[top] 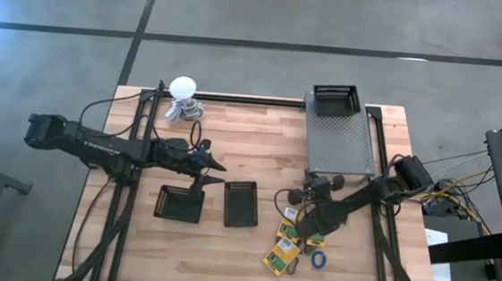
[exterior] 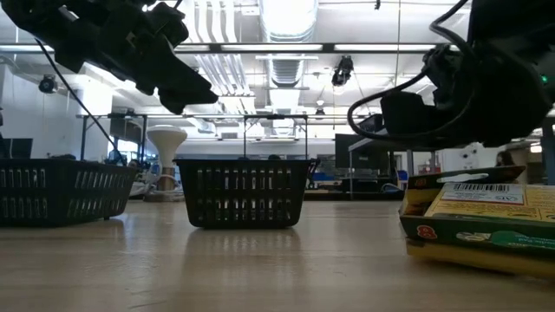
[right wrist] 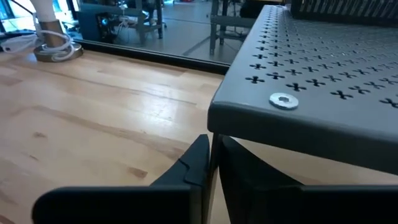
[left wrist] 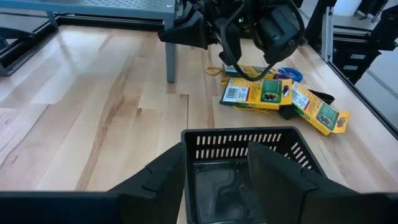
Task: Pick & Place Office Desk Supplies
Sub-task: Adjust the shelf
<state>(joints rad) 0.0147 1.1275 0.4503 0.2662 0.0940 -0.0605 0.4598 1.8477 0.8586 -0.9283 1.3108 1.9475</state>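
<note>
Yellow-and-green boxes [top: 286, 244] lie flat near the table's near right, with a blue ring [top: 318, 259] beside them; they also show in the left wrist view as boxes [left wrist: 258, 93] and blue ring [left wrist: 289, 73] with a yellowish rubber band [left wrist: 214, 70]. My left gripper [top: 213, 173] hovers open above two black baskets, over the right basket [left wrist: 249, 155]. My right gripper [top: 308, 188] is shut and hangs by the near left corner of the grey perforated shelf [right wrist: 311, 81], away from the boxes. A shelf leg shows between its fingers [right wrist: 200, 163].
A second black basket [top: 180, 204] stands left of the first basket [top: 241, 203]. The grey shelf [top: 340, 143] carries a black basket [top: 336, 100] at its far end. A white ball-topped object with grey coil [top: 182, 99] stands at the far left. Bare wood lies mid-table.
</note>
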